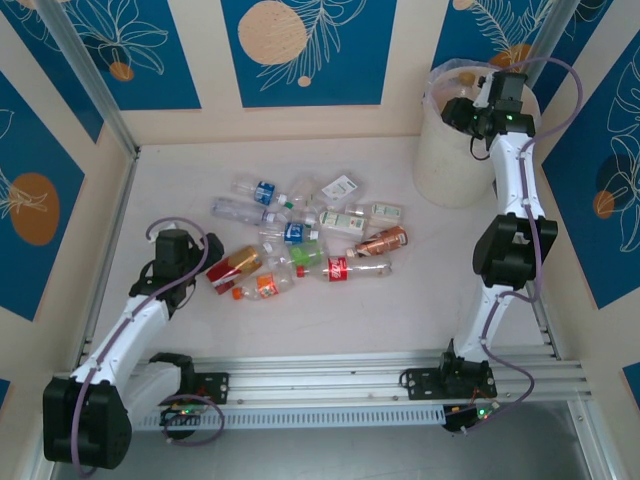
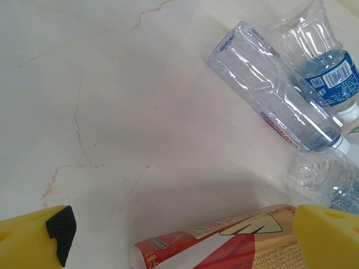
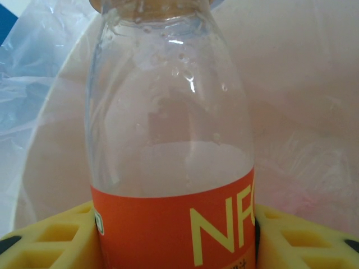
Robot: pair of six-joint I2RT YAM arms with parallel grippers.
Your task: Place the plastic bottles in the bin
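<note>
Several plastic bottles (image 1: pixel 300 235) lie scattered in the middle of the white table. My left gripper (image 1: pixel 200 262) stands open at the pile's left edge, low over the table. Its yellow fingers (image 2: pixel 33 241) straddle the end of a red-and-gold can (image 2: pixel 224 244) without touching it. My right gripper (image 1: pixel 458 108) hovers over the mouth of the off-white bin (image 1: pixel 440 170) at the back right. It is shut on a clear bottle with an orange label (image 3: pixel 168 224), which is held upright between the yellow pads (image 3: pixel 50 241). Behind it hangs the bin's translucent bag (image 3: pixel 33 84).
A clear bottle (image 2: pixel 275 89) and a blue-labelled one (image 2: pixel 331 73) lie just beyond the left gripper. Patterned walls close in the table on the left, back and right. An aluminium rail (image 1: pixel 380 380) runs along the near edge.
</note>
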